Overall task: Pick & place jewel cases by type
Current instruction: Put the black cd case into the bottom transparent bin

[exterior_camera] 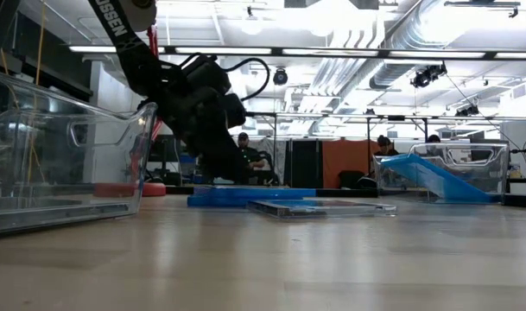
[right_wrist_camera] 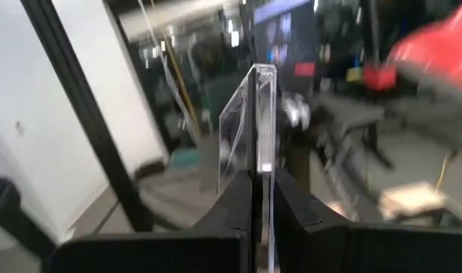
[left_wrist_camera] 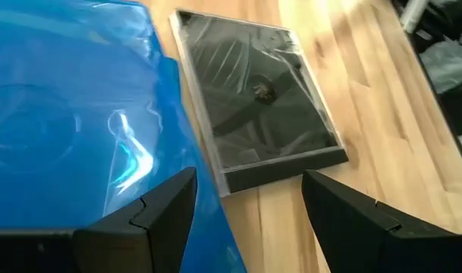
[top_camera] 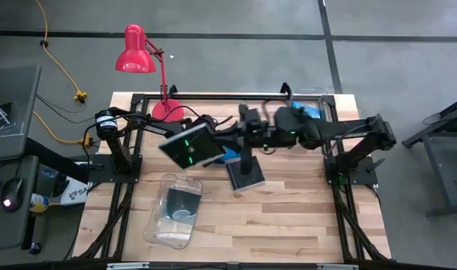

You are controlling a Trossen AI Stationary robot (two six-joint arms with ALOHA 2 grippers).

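The dark jewel case [left_wrist_camera: 261, 106] lies flat on the wooden surface [top_camera: 288, 217] near the middle, dead ahead of the left gripper [left_wrist_camera: 249, 201], whose fingers stand wide with nothing between them. Right alongside it, touching or overlapping its edge, sits a blue jewel case [left_wrist_camera: 71, 121], which fills much of the left wrist view. So here's the crux: the dark case's near edge runs across the gap between those parted fingers, its sides stretching away from the gripper, and one finger [left_wrist_camera: 151, 212] hangs over blue plastic while the other [left_wrist_camera: 352, 220] hangs over bare wood. My read: a short reach forward and down gets it there, minding that blue neighbour.

The left arm is plainly the nearer one. From above, the left gripper itself is lost under the right arm and the case it holds, and I can't make out how much of the blue case is covered.

The right gripper [right_wrist_camera: 261, 178] is closed tight on the edge of a clear case [right_wrist_camera: 249, 114], held upright and edge-on, raised over the surface's far side. Its type? Can't tell from this angle.

A clear bin [top_camera: 175, 210] sits at the front left with a dark case inside it, I think; another bin [exterior_camera: 440, 173] at the far right corner holds a tilted blue case.
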